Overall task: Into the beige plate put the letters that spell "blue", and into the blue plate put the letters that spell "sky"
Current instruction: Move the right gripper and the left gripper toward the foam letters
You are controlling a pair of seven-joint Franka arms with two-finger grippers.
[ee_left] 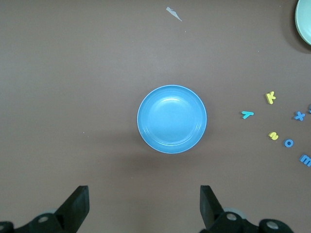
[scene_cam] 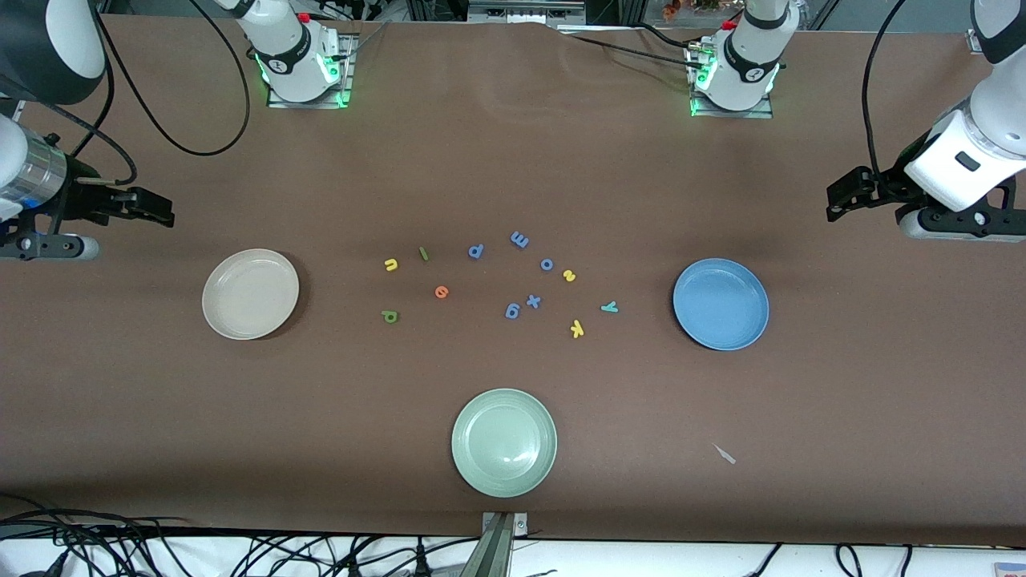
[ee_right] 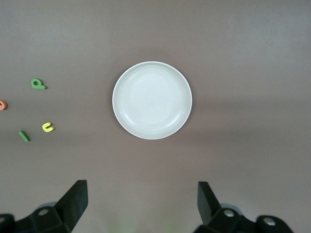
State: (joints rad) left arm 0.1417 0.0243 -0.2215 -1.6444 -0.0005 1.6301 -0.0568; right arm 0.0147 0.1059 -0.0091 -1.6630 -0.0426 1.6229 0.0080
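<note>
The beige plate and the blue plate both lie empty. Between them, toward the beige plate, lie the yellow u, green l, orange e and dark green b. Toward the blue plate lie the yellow s, yellow k and teal y. My right gripper hangs open and empty over bare table at the right arm's end. The left gripper hangs open and empty at the left arm's end.
A pale green plate sits empty nearer the front camera. Several blue-purple letters are scattered among the others. A small pale scrap lies on the brown table toward the left arm's end.
</note>
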